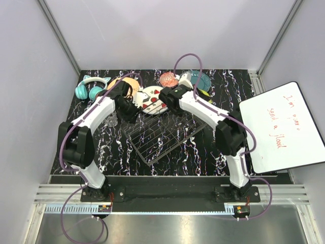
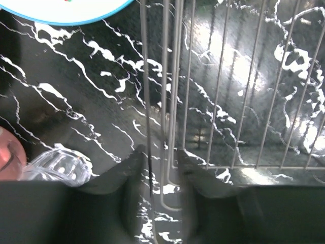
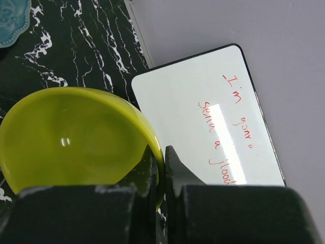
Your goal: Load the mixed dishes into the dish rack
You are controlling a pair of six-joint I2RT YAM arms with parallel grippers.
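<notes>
Right tool (image 3: 161, 162) fills the bottom of its wrist view, its two dark fingers pinched tight on the rim of the yellow-green bowl (image 3: 76, 137). The bowl tilts away toward 9 o'clock, held above the black, white-veined desk (image 3: 86, 40). At 3 o'clock of the bowl lies a whiteboard (image 3: 203, 117) with red handwriting: "I'm", then a faint word I cannot make out, then "send" and "a flood". A scalloped edge of the teal plate (image 3: 12, 23) shows at 11 o'clock.

Left tool (image 2: 160, 173) stands low over the desk with a narrow gap between its fingers. The edge wires of the dish rack (image 2: 175, 76) run straight through that gap; whether the fingers press on them I cannot tell, as they are blurred. The small clear glass (image 2: 56, 165) sits just beside the tool at 9 o'clock, outside the rack. The white watermelon-print plate (image 2: 66, 10) lies on the desk at 11 o'clock.

From above, the rack sits mid-desk with no dish inside it. Beyond it, the red patterned bowl (image 1: 169, 79) is at 12 o'clock, and the tan floral plate (image 1: 129, 83) and teal cat-ear headphones (image 1: 91, 87) are toward 10 o'clock.
</notes>
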